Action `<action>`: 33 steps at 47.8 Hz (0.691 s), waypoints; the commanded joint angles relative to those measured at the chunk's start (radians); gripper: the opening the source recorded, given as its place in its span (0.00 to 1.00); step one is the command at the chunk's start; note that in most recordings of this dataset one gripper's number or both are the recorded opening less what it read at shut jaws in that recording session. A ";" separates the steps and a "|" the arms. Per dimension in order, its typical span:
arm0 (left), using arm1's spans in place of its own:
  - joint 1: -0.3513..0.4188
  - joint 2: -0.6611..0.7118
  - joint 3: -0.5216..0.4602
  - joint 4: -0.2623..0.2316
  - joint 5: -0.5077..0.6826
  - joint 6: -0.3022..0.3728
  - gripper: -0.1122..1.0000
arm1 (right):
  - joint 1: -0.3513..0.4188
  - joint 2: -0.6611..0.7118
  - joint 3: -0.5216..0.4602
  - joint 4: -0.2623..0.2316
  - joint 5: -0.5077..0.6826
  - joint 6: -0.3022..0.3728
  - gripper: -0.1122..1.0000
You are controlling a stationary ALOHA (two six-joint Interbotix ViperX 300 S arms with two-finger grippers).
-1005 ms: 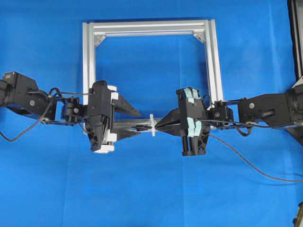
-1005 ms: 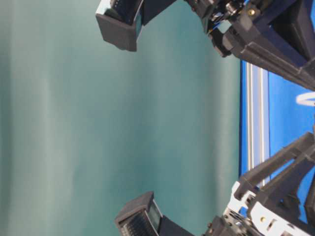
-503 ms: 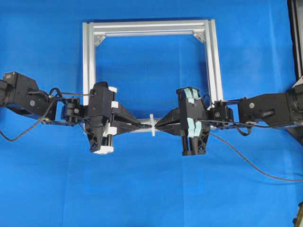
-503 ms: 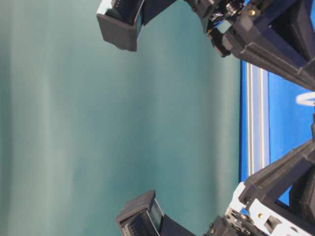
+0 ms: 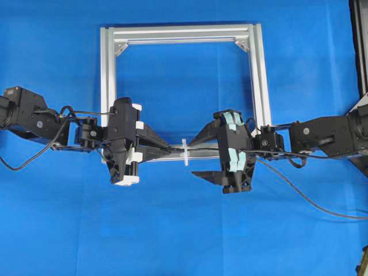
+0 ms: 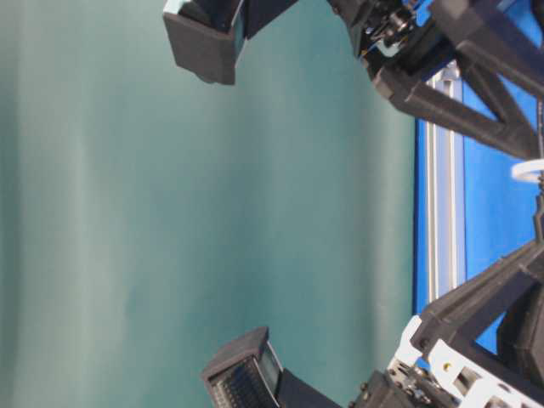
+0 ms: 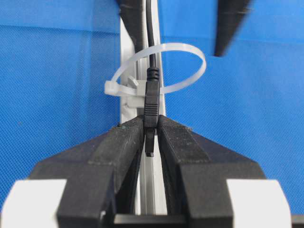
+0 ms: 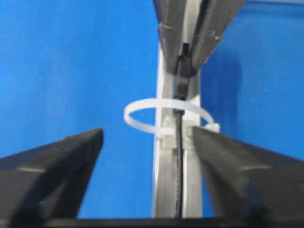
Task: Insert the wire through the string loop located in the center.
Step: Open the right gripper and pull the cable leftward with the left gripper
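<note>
The white string loop (image 5: 185, 152) stands upright on the front rail of the silver frame (image 5: 107, 86). The black wire (image 7: 151, 42) passes through the loop (image 7: 190, 52) from the far side. My left gripper (image 7: 150, 128) is shut on the wire's dark plug (image 7: 151, 102) just on the near side of the loop. In the overhead view the left gripper (image 5: 172, 150) sits left of the loop. My right gripper (image 5: 198, 156) is on the loop's right with its fingers spread wide. In the right wrist view the wire (image 8: 178, 161) lies along the rail between the open right gripper (image 8: 147, 132), touching neither finger.
The square aluminium frame lies on blue cloth (image 5: 184, 230). Behind the right gripper the wire trails off to the lower right (image 5: 305, 198). A black arm cable (image 5: 23, 164) loops at the far left. The table-level view shows the rail (image 6: 442, 170) and the loop (image 6: 529, 170) at its right edge.
The left gripper closed on the plug beside the loop and stays shut. The right gripper has just opened wide, letting go of the wire.
</note>
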State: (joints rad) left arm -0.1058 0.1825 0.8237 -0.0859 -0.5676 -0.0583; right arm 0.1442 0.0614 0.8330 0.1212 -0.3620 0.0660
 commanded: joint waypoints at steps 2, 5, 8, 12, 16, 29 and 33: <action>0.002 -0.012 -0.012 -0.002 -0.003 0.002 0.18 | 0.003 -0.012 -0.008 -0.002 -0.005 0.002 0.89; 0.002 -0.015 -0.011 0.000 -0.003 0.003 0.18 | 0.003 -0.012 -0.011 -0.002 -0.005 0.002 0.96; 0.002 -0.021 -0.006 -0.002 0.003 0.003 0.18 | 0.005 -0.011 -0.011 -0.002 -0.003 0.002 0.94; 0.000 -0.040 0.009 0.000 0.025 0.003 0.18 | 0.003 -0.012 -0.008 -0.002 -0.003 0.002 0.95; -0.005 -0.063 0.032 0.000 0.040 0.003 0.18 | 0.003 -0.012 -0.008 -0.002 -0.003 0.002 0.95; -0.021 -0.176 0.163 0.000 0.038 -0.028 0.18 | 0.011 -0.017 -0.008 -0.002 -0.003 0.002 0.95; -0.029 -0.202 0.204 -0.002 0.038 -0.044 0.18 | 0.014 -0.017 -0.008 -0.002 -0.003 0.002 0.95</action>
State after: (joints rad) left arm -0.1289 0.0230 1.0063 -0.0859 -0.5216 -0.0982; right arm 0.1519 0.0614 0.8330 0.1212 -0.3605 0.0690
